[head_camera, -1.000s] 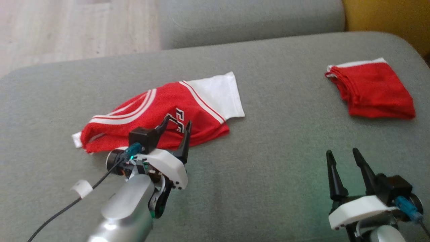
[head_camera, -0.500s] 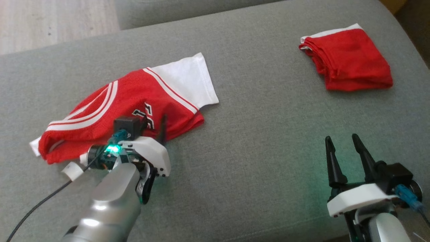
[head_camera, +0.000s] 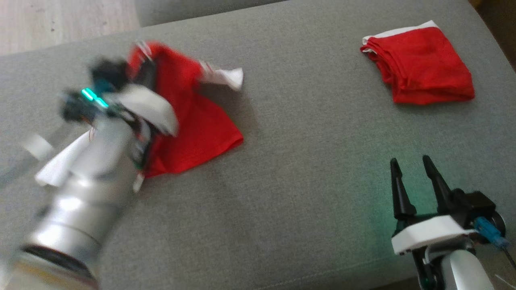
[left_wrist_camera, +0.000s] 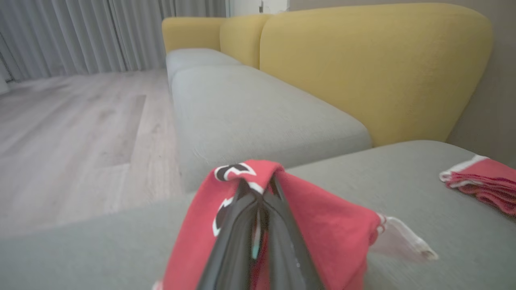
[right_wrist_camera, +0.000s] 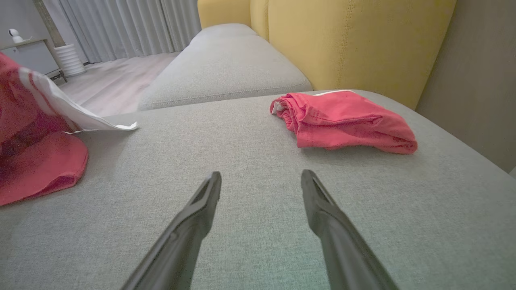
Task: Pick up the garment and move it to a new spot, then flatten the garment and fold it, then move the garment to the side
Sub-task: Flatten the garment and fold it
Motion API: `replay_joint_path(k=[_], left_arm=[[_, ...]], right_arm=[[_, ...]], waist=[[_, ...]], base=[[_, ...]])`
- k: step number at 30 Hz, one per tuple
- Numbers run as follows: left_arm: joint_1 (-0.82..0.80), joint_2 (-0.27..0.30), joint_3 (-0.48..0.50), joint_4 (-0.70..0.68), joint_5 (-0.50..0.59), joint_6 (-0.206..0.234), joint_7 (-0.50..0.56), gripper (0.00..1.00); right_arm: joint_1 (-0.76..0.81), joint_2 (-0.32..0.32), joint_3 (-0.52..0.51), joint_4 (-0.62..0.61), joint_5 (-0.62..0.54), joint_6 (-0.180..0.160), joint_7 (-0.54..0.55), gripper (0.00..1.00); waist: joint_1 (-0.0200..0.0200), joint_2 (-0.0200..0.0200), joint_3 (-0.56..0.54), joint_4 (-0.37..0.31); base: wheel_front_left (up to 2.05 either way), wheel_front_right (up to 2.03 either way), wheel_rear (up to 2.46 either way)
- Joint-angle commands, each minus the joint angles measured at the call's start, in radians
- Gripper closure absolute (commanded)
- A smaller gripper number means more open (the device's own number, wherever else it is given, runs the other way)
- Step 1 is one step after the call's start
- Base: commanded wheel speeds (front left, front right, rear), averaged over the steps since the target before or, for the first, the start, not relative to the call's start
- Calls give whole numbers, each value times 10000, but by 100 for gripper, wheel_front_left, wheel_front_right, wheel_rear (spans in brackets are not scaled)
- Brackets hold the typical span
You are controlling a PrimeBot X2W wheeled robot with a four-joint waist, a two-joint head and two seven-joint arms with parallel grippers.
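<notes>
Our left gripper (left_wrist_camera: 258, 193) is pinching the red jersey (head_camera: 197, 121) by a bunched fold, we are guessing it is soft and floppy, and our right gripper (head_camera: 409, 163) is hanging open.

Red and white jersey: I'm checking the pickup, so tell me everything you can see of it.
The jersey is thin red cloth with white stripes, a white sleeve end and a black-and-white print. The left claw is shut on a bunched fold, holding it up in a peak; the rest drapes down, its lower edge resting on the grey cushion.
</notes>
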Motion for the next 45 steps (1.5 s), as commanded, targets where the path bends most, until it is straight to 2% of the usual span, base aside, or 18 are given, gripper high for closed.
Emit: replay_joint_path(k=[1, 9, 10, 12, 16, 20, 27, 32, 36, 41, 45], left_arm=[[-734, 551, 384, -263, 77, -66, 47, 100], [-2236, 2524, 361, 196, 488, -397, 923, 100], [-2267, 2690, 344, 300, 537, -391, 916, 71], [-2241, 2906, 325, 481, 605, -327, 799, 0], [-1950, 2992, 496, 861, 357, -402, 510, 0], [-1444, 2591, 418, 771, 283, -541, 11, 0], [358, 1119, -71, -36, 258, -836, -441, 0], [1642, 95, -473, -356, 243, -825, -484, 0], [2096, -481, -793, -169, 274, -787, -365, 0], [2098, -746, -1007, 169, 290, -801, -144, 0], [1840, -773, -980, 600, 298, -566, -141, 0]], right_arm=[[-448, -68, 293, -311, 91, 65, -111, 0], [-762, -68, 531, -189, 222, 65, -265, 0], [-800, -68, 553, -154, 238, 65, -292, 0], [-861, -68, 586, -80, 266, 65, -339, 0], [-909, -68, 580, 38, 286, 65, -416, 0], [-837, -68, 487, 177, 273, 65, -462, 0], [-541, -68, 387, 252, 190, 65, -404, 0], [-355, -68, 451, 104, 137, 65, -254, 0], [-310, -68, 560, -65, 113, 65, -154, 0], [-365, -68, 646, -201, 106, 65, -100, 0], [-433, -68, 683, -238, 130, 65, -99, 0]], waist=[[-1, 0, 87, -84], [-1, 0, 694, -559], [-1, 0, 743, -600], [-1, 0, 805, -652], [-1, 0, 804, -648], [-1, 0, 524, -453], [-1, 0, -147, 6], [-1, 0, -356, 83], [-1, 0, -267, -20], [-1, 0, -42, -244], [-1, 0, 169, -515]], base=[[0, 0, 0], [0, 0, 0], [0, 0, 0], [0, 0, 0], [0, 0, 0], [0, 0, 0], [0, 0, 0], [0, 0, 0], [0, 0, 0], [0, 0, 0], [0, 0, 0]])
